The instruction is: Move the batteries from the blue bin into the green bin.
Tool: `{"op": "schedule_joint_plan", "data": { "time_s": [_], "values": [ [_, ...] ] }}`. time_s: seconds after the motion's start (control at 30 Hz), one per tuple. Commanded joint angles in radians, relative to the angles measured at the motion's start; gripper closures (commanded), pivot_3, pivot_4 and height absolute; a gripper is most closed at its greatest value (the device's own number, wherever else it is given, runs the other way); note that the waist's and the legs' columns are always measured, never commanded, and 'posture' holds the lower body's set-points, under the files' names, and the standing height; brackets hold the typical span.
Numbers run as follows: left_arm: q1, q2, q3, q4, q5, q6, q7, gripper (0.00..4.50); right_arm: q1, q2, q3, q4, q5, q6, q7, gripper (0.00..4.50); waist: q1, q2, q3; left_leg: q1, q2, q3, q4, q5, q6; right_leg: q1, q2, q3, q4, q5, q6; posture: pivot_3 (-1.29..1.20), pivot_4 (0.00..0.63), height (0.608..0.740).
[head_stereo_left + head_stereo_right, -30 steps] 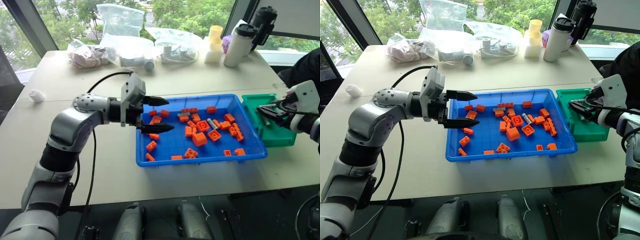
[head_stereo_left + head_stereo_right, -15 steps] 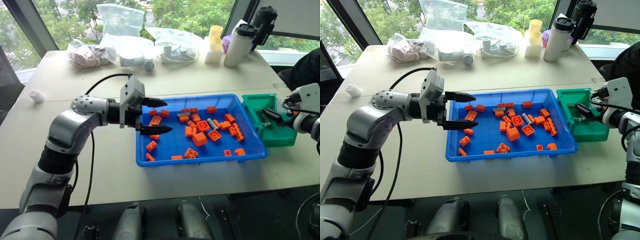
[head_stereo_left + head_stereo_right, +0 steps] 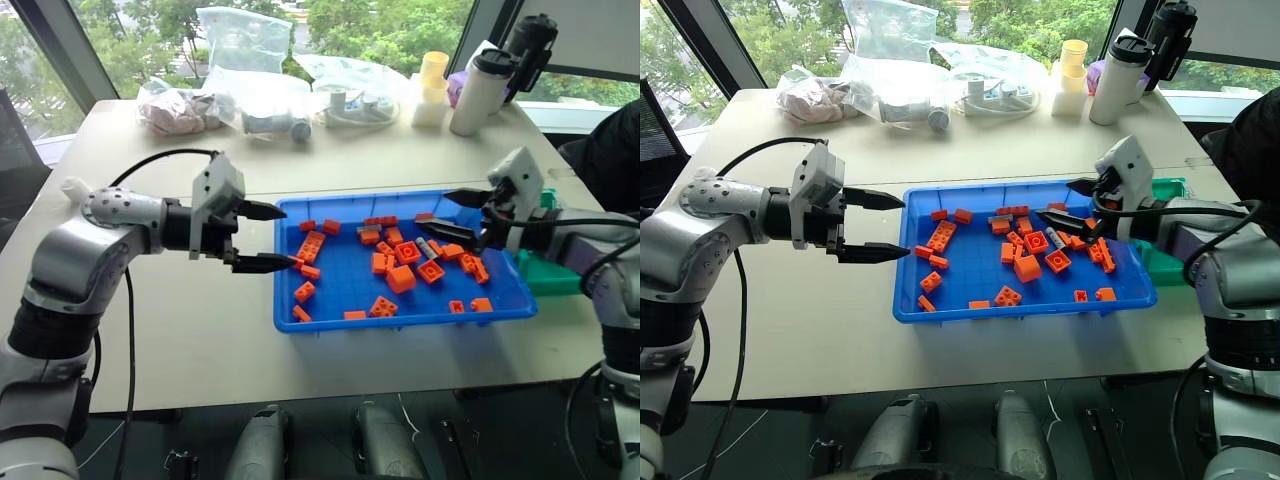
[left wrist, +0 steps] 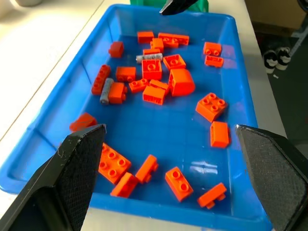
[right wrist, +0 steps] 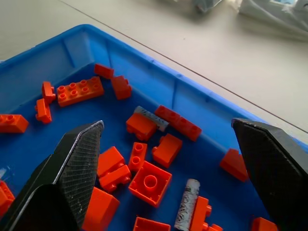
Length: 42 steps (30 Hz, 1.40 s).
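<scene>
The blue bin [image 3: 400, 320] lies mid-table and holds many orange bricks and two grey batteries: one battery [image 5: 150, 117] near the far wall, another battery [image 5: 186, 204] among bricks towards the bin's right side. My right gripper [image 3: 432, 209] hovers open over the bin's right part, above the bricks, with nothing between its fingers. Outside the bin's left rim, my left gripper [image 3: 290, 237] stands open and empty, pointing at the bin. The green bin [image 3: 548, 272] stands against the blue bin's right end, mostly hidden behind my right arm.
Plastic bags [image 3: 240, 40], a white bottle [image 3: 476, 90], a black bottle [image 3: 528, 45] and a yellow cup [image 3: 431, 68] line the table's far edge. A small white object [image 3: 74, 187] lies at the far left. Bare tabletop surrounds the blue bin's front and left.
My right gripper swung left from the green bin to over the blue bin and opened wide. My left gripper drew back leftwards out of the bin to beyond its left rim.
</scene>
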Motion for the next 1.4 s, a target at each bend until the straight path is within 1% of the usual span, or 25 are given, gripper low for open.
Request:
{"op": "schedule_joint_plan", "data": {
  "time_s": [0.03, 0.13, 0.27, 0.33, 0.37, 0.47, 0.7, 0.87, 1.13, 1.17, 1.23, 1.27, 1.33, 1.4],
  "values": [
    [-0.015, 0.026, 0.04, -0.023, 0.001, 0.0, 0.007, 0.0, -0.095, 0.034, 0.117, 0.078, -0.084, -0.091, 0.027, 0.1, 0.0, 0.0, 0.0, 0.0, 0.0, 0.0, 0.001, 0.0, 0.001, 0.0, 0.0, 0.0, 0.0, 0.0, 0.0, 0.0, 0.15, 0.74],
    [-0.013, 0.036, 0.047, -0.018, 0.01, -0.004, 0.018, 0.0, -0.182, 0.091, 0.218, 0.197, -0.145, -0.128, 0.055, 0.1, -0.002, 0.0, 0.0, -0.001, 0.0, 0.0, 0.003, -0.001, 0.002, 0.0, 0.0, -0.001, 0.0, 0.0, 0.0, 0.0, 0.15, 0.74],
    [0.02, 0.044, 0.061, -0.062, -0.002, 0.01, 0.042, 0.0, -0.304, 0.166, 0.325, 0.393, -0.247, -0.197, 0.08, 0.1, -0.003, 0.0, 0.0, -0.001, 0.0, 0.0, 0.004, -0.002, 0.003, 0.0, 0.0, -0.001, 0.001, 0.0, 0.0, 0.0, 0.15, 0.74],
    [0.03, 0.042, 0.069, -0.077, -0.01, 0.019, 0.058, 0.0, -0.336, 0.187, 0.345, 0.449, -0.277, -0.216, 0.086, 0.1, -0.001, 0.0, 0.0, -0.001, 0.0, 0.0, 0.005, -0.002, 0.003, 0.0, 0.0, -0.001, 0.001, 0.0, 0.0, 0.0, 0.15, 0.74],
    [0.037, 0.041, 0.072, -0.086, -0.013, 0.023, 0.065, 0.0, -0.348, 0.196, 0.345, 0.462, -0.275, -0.197, 0.095, 0.1, 0.001, 0.0, 0.0, -0.002, 0.0, -0.001, 0.005, -0.002, 0.003, 0.0, 0.0, -0.001, 0.001, 0.0, 0.0, 0.0, 0.15, 0.74],
    [0.063, 0.04, 0.08, -0.111, -0.017, 0.031, 0.084, 0.0, -0.356, 0.206, 0.359, 0.472, -0.288, -0.147, 0.117, 0.1, 0.002, 0.0, 0.0, -0.002, 0.0, -0.001, 0.006, -0.002, 0.004, 0.0, 0.0, -0.001, 0.001, 0.0, 0.0, 0.0, 0.15, 0.74],
    [0.076, 0.024, 0.076, -0.124, -0.019, 0.034, 0.112, 0.0, -0.329, 0.225, 0.355, 0.434, -0.318, -0.044, 0.068, 0.1, -0.002, 0.0, 0.0, -0.002, 0.0, -0.001, 0.006, -0.003, 0.004, 0.0, 0.0, -0.001, 0.001, 0.0, 0.0, 0.0, 0.15, 0.74],
    [0.066, 0.013, 0.067, -0.117, -0.015, 0.029, 0.116, 0.0, -0.294, 0.209, 0.364, 0.379, -0.33, -0.017, 0.068, 0.1, -0.002, 0.0, 0.0, -0.002, 0.0, -0.001, 0.006, -0.003, 0.004, 0.0, 0.0, -0.001, 0.001, 0.0, 0.0, 0.0, 0.15, 0.74],
    [0.054, 0.003, 0.056, -0.098, 0.003, 0.014, 0.108, 0.0, -0.254, 0.216, 0.384, 0.333, -0.349, -0.014, 0.061, 0.1, -0.002, 0.0, 0.0, -0.002, 0.0, -0.001, 0.006, -0.003, 0.004, 0.0, 0.0, -0.001, 0.001, 0.0, 0.0, 0.0, 0.15, 0.74],
    [0.053, 0.002, 0.055, -0.097, 0.006, 0.013, 0.108, 0.0, -0.248, 0.21, 0.399, 0.331, -0.365, -0.034, 0.064, 0.32, -0.002, 0.0, 0.0, -0.002, 0.0, -0.001, 0.006, -0.003, 0.004, 0.0, 0.0, -0.001, 0.001, 0.0, 0.0, 0.0, 0.15, 0.74],
    [0.052, 0.001, 0.056, -0.096, 0.008, 0.012, 0.106, 0.0, -0.243, 0.214, 0.406, 0.342, -0.382, -0.051, 0.057, 0.96, -0.002, 0.0, 0.0, -0.002, 0.0, -0.001, 0.006, -0.003, 0.004, 0.0, 0.0, -0.001, 0.001, 0.0, 0.0, 0.0, 0.15, 0.74],
    [0.051, 0.001, 0.056, -0.095, 0.009, 0.011, 0.106, 0.0, -0.243, 0.214, 0.41, 0.347, -0.392, -0.063, 0.057, 1.4, -0.003, 0.0, 0.0, -0.002, 0.0, -0.001, 0.006, -0.003, 0.004, 0.0, 0.0, -0.001, 0.001, 0.0, 0.0, 0.0, 0.15, 0.74],
    [0.052, 0.0, 0.057, -0.093, 0.011, 0.009, 0.105, 0.0, -0.242, 0.216, 0.412, 0.353, -0.401, -0.077, 0.056, 2.55, -0.002, 0.0, 0.0, -0.002, 0.0, -0.001, 0.006, -0.003, 0.004, 0.0, 0.0, -0.001, 0.001, 0.0, 0.0, 0.0, 0.15, 0.74],
    [0.053, -0.002, 0.057, -0.092, 0.014, 0.006, 0.105, 0.0, -0.241, 0.214, 0.417, 0.353, -0.407, -0.095, 0.069, 3.57, -0.002, 0.0, 0.0, -0.002, 0.0, -0.001, 0.006, -0.003, 0.004, 0.0, 0.0, -0.001, 0.001, 0.0, 0.0, 0.0, 0.15, 0.74]
  ]
}}
